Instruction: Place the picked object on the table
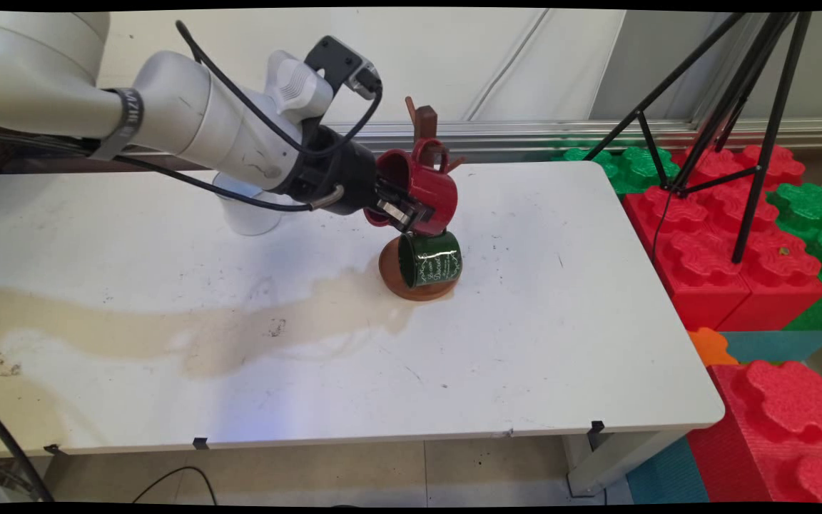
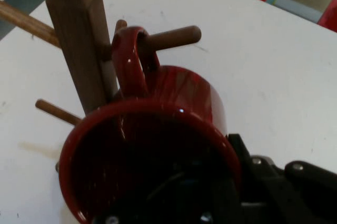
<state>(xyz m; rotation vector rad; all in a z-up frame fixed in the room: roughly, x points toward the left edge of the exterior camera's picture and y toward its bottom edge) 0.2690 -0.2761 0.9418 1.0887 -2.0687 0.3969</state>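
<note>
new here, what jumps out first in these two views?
The pincer, near the table's middle, is shut on a red mug whose handle is looped over a peg of a wooden mug tree. Just below hangs a green mug, over the tree's round base. A broad tan shadow runs left across the table.
</note>
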